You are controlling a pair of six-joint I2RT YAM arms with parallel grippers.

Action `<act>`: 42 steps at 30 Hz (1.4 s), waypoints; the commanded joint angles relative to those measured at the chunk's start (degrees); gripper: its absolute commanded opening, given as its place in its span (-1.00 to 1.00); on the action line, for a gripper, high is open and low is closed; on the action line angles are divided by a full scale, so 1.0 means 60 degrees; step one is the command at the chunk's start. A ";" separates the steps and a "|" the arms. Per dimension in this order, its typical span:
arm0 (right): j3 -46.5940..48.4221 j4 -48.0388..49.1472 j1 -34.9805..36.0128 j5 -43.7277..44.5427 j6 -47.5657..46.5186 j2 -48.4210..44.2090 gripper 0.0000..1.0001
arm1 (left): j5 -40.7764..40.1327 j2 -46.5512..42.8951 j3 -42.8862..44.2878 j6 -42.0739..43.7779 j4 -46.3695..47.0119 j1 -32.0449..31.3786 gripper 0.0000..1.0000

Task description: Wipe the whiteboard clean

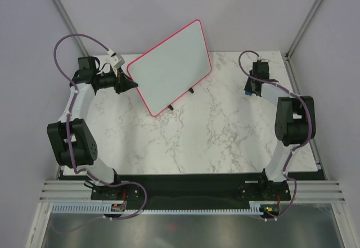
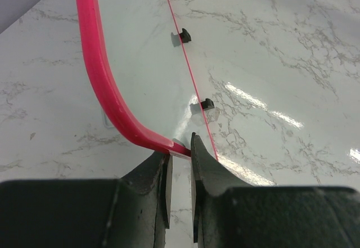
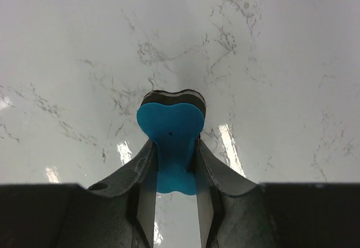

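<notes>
The whiteboard [image 1: 169, 65] stands tilted at the back left of the table, its face blank inside a thin pink-red frame [image 2: 98, 73], with two small black feet [image 2: 205, 106] under its lower edge. My left gripper [image 1: 130, 84] is at the board's left corner. In the left wrist view this gripper [image 2: 180, 152] is shut on the frame's rounded corner. My right gripper [image 1: 247, 88] hovers at the back right, apart from the board. In the right wrist view it [image 3: 173, 142] is shut on a blue eraser [image 3: 170, 127] with a dark felt underside, held above the marble.
The marble tabletop [image 1: 214, 135] spreads between the two arms. Grey enclosure walls with metal posts [image 1: 306, 17] rise behind the table. Both arm bases and their cables sit along the near edge [image 1: 191, 194].
</notes>
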 commanded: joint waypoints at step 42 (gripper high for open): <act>0.0267 0.0149 0.0058 -0.0358 -0.0366 -0.1016 0.96 | -0.1233 -0.0889 0.0029 0.1204 0.0473 0.0043 0.78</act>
